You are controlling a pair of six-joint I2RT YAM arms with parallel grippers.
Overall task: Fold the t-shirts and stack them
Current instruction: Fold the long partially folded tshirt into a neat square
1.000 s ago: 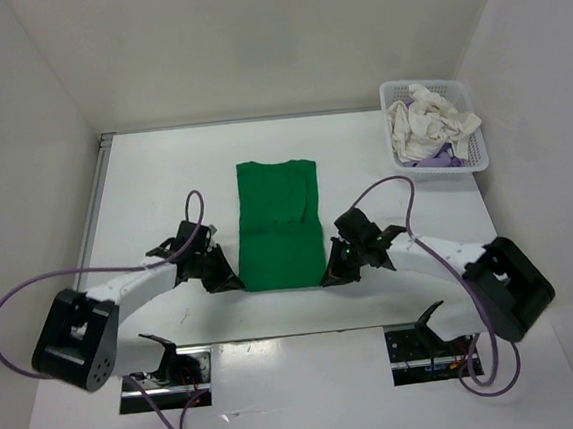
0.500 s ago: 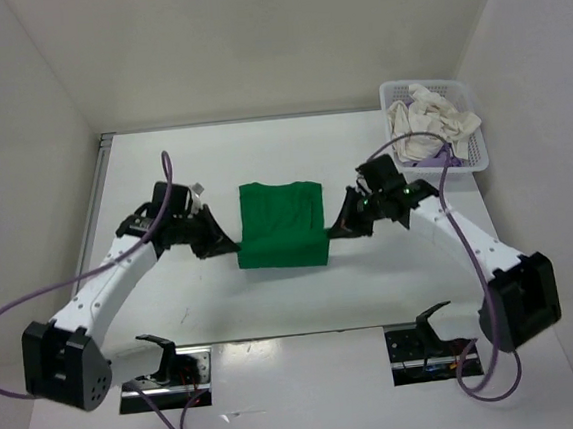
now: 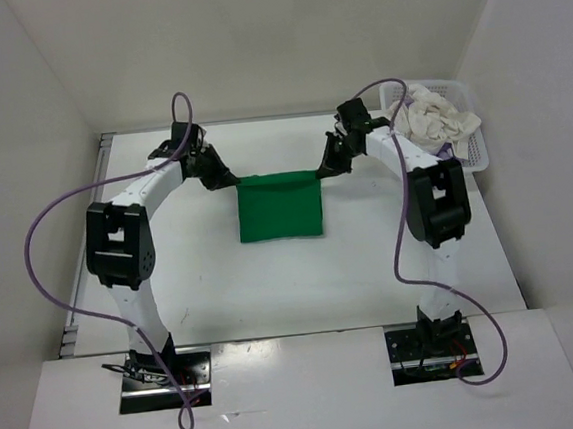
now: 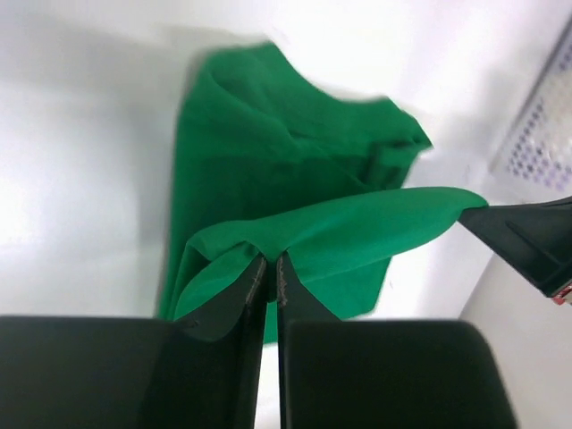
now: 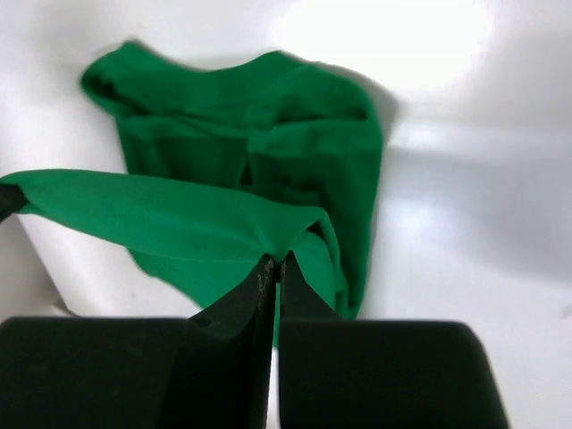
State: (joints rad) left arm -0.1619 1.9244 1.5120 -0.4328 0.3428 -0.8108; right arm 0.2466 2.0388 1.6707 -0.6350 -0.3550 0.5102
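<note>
Fold in progress. The green t-shirt point(image 3: 280, 207) lies mid-counter point(image 3: 222, 280), half folded. At its far end the left end effector point(image 3: 231, 180) and right end effector point(image 3: 323, 170) are each clamped on a corner of the raised edge, holding it taut. In the far-right basket point(image 3: 388, 89), the white t-shirt point(image 3: 429, 122) and purple t-shirt point(image 3: 440, 161) lie crumpled and unfolded. No stack has been started.
</note>
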